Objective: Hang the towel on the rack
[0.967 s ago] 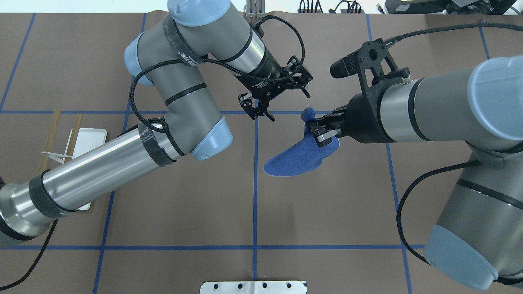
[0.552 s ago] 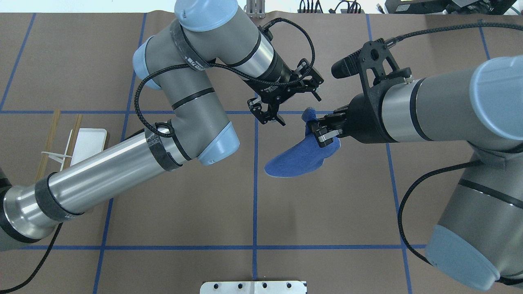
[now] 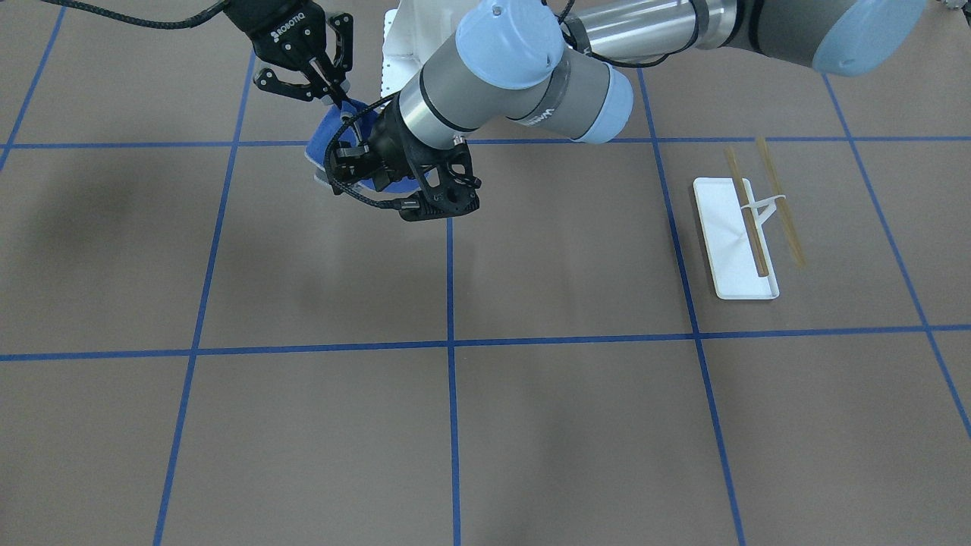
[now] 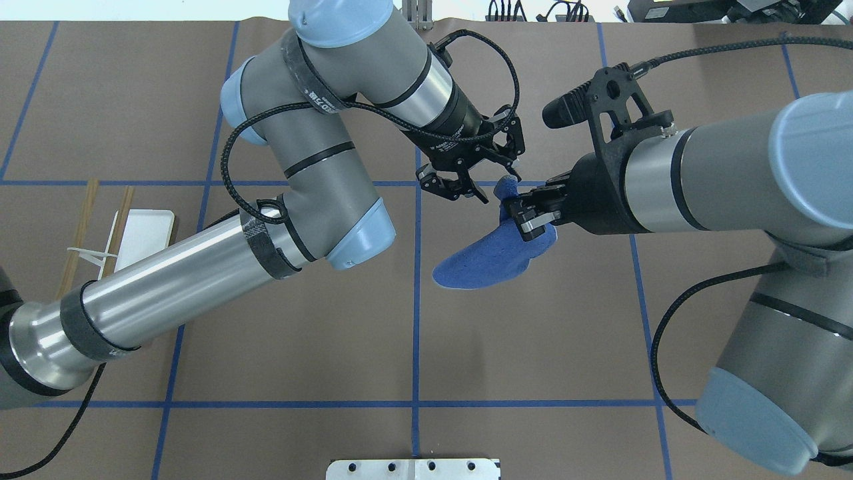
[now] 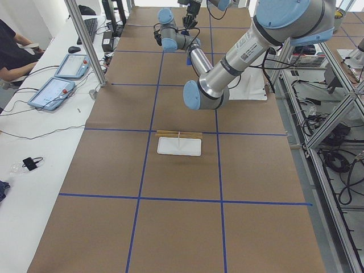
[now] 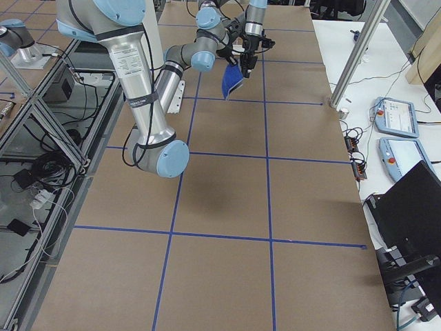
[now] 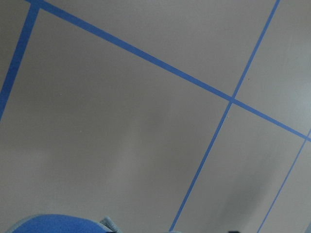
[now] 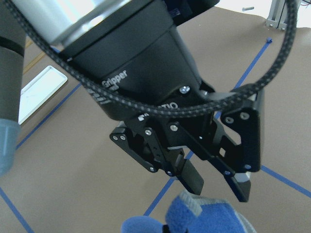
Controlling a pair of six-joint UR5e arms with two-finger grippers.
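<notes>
Handover gap: towel corner just ahead of left end effector

Towel (image 4: pixel 490 257) is off the table (image 4: pixel 300 347), pinched near 1 end by my right end effector (image 4: pixel 523 218), its fingers pressed together on the cloth. The rest droops from that pinch. In the overhead view its long axis runs from the pinch toward the robot's left and back toward the base. In the right side view it hangs mostly down. 1 short corner sticks up past the pinch.

That corner is what counts. My left end effector (image 4: pixel 492 185) is spread with nothing in it, tips aimed at the corner. In the right wrist view the 2 fingers (image 8: pixel 192 177) sit just above the corner, 1 to each side, not touching as far as I can tell. So the towel lies straight ahead of the left tips and slightly below.

Rack (image 4: pixel 143 227) is well apart, out on the robot's left side of the table, partly under the left arm. Left arm is clearly nearer to it. I judge this a handover: left closes on the corner, then right lets go. Risk: the thin corner slips out from between the tips.
</notes>
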